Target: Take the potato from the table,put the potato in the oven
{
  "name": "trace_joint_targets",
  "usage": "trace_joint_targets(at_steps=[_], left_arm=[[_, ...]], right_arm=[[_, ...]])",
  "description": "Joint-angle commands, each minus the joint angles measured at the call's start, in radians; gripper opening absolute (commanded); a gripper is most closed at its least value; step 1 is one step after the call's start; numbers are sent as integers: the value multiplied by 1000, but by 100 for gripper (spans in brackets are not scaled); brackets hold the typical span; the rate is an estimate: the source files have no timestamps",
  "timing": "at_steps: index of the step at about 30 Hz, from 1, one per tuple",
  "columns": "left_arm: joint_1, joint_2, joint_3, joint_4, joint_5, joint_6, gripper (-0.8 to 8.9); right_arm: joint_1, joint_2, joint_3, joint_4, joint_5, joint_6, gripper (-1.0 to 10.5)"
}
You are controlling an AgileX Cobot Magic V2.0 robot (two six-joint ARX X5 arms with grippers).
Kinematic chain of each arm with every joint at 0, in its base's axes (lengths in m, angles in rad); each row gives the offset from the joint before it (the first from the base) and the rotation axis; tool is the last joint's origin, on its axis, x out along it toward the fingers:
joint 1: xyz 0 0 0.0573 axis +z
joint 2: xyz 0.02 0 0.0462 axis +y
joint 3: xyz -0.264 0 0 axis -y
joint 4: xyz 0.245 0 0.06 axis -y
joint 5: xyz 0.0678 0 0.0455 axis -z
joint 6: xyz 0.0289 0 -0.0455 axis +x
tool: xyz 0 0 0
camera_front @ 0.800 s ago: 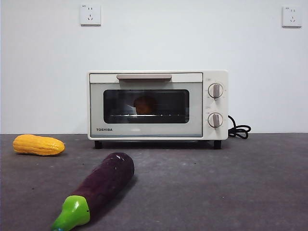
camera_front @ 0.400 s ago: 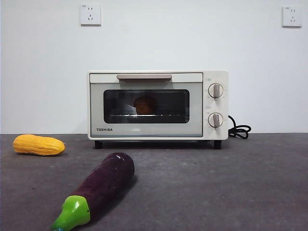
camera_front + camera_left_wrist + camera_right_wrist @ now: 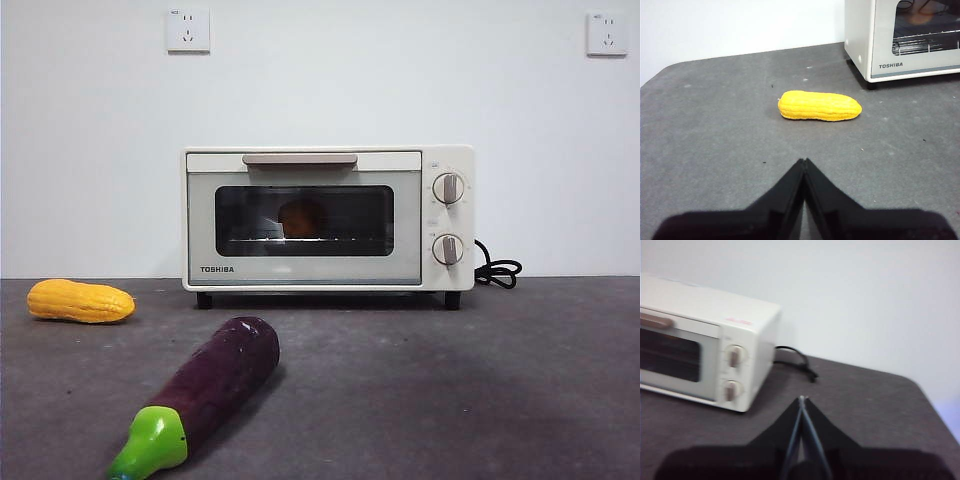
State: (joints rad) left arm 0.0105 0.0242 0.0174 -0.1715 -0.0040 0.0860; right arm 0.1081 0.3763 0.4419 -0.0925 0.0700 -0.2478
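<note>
Where front shows potato (image 3: 301,217) in oven (image 3: 327,220)

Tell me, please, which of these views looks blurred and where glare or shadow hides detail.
Right wrist view: soft throughout, the oven smeared. Left wrist view: sharp on the corn. Front view: crisp, but the dark oven door glass dims the potato to a faint orange shape.

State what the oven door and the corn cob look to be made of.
Oven door: dark glass pane, glossy, with reflections, in a cream frame, likely painted metal. Corn cob: probably moulded plastic or foam, given its uniform yellow and faint kernel ridges.
</note>
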Motion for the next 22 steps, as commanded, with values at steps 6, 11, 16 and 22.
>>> trace_joint_targets(at_steps=[6,11,16,22], left_arm=[[2,-2,-10,5,5,11,-4],[2,-2,-10,5,5,11,-4],[2,-2,-10,5,5,11,-4],[2,-2,-10,5,5,11,-4]], right_arm=[[-80,-245,-299,87,-3,22,1],[-90,-296,-382,92,-4,99,2],[-91,-296,-428,63,-34,97,1],[-103,-339,-428,-26,-32,87,2]])
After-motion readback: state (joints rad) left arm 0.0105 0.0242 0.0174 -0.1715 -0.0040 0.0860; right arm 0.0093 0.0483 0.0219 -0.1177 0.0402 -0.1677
